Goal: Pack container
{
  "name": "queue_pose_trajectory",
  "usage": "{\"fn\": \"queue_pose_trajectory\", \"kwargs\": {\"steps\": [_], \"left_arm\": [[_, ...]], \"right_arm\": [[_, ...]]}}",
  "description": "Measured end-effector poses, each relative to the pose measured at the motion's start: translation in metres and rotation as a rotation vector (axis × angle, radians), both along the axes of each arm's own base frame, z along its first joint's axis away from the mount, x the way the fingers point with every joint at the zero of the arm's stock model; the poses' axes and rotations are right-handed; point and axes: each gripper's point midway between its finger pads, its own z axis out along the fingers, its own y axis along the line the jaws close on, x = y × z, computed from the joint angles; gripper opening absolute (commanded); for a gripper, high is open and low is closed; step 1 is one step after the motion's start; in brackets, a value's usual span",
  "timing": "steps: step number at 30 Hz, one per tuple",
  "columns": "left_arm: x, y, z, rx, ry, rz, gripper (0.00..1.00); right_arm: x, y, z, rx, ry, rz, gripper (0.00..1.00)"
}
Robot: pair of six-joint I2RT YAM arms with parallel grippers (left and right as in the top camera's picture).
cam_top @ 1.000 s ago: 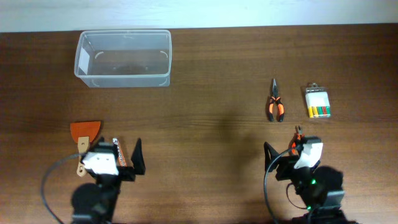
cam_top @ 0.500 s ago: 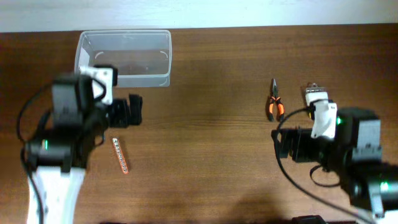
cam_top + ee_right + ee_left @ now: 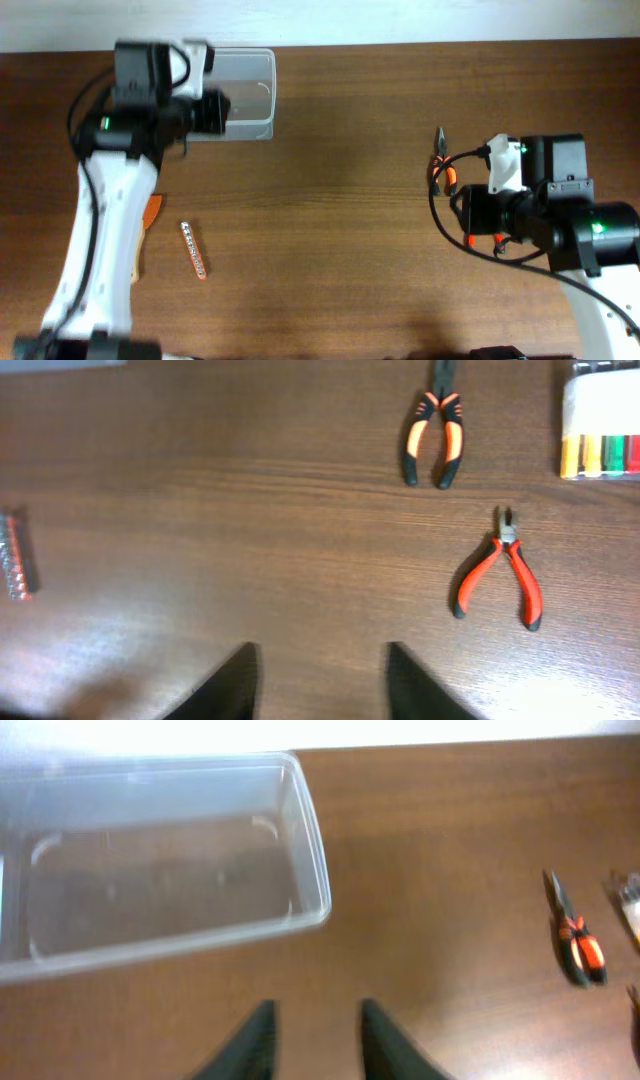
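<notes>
**Pack container: stock on the counter (image 3: 340, 200), both my hands above it**

Item 1, the container (image 3: 160, 870): clear tub, upright, open top, in the far left corner of the counter against the far edge. My left fingers (image 3: 258, 1035) are apart, holding nothing, over bare wood just on its near side. Item 2, long-nose pliers (image 3: 432, 430), orange and black grips, toward the right edge. Item 3, small red-handled cutters (image 3: 500, 575), near the pliers on their near side, apart from them. Item 4, a pack of coloured bits (image 3: 600, 420), beside the pliers on the right-edge side. Item 5, an orange bit strip (image 3: 193, 250), left half, well apart from the container. My right fingers (image 3: 235, 680) are apart, empty, over bare wood short of the cutters.
</notes>
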Motion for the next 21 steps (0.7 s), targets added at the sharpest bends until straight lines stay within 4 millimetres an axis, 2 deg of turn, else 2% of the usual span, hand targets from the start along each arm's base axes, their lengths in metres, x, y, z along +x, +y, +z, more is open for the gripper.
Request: {"fn": "queue_pose_trajectory", "kwargs": {"steps": [1, 2, 4, 6, 9, 13, 17, 21], "left_arm": [[0.012, -0.001, 0.001, 0.001, -0.004, -0.002, 0.18], [0.026, -0.003, 0.002, 0.003, -0.016, -0.004, 0.13], [0.047, -0.005, -0.003, 0.014, -0.015, 0.0, 0.05], [0.071, -0.01, -0.008, 0.036, -0.031, 0.004, 0.02], [0.09, -0.016, -0.028, 0.067, -0.016, 0.015, 0.02], [0.1, -0.023, -0.072, 0.104, 0.062, 0.013, 0.02], [0.101, -0.023, -0.118, 0.132, 0.162, 0.015, 0.02], [0.1, -0.021, -0.147, 0.147, 0.225, 0.017, 0.02]], "right_arm": [[0.004, -0.001, -0.001, -0.008, -0.003, 0.003, 0.12], [0.007, -0.001, -0.002, -0.009, -0.006, -0.001, 0.06], [0.012, -0.002, -0.001, -0.016, -0.022, -0.002, 0.04], [0.017, -0.003, 0.001, -0.021, -0.043, -0.002, 0.04], [0.019, -0.003, 0.003, -0.021, -0.054, -0.001, 0.04], [0.019, -0.003, 0.003, -0.024, -0.056, -0.001, 0.04], [0.019, -0.003, 0.003, -0.027, -0.056, 0.003, 0.04], [0.019, -0.003, 0.003, -0.029, -0.055, 0.006, 0.04]]}}
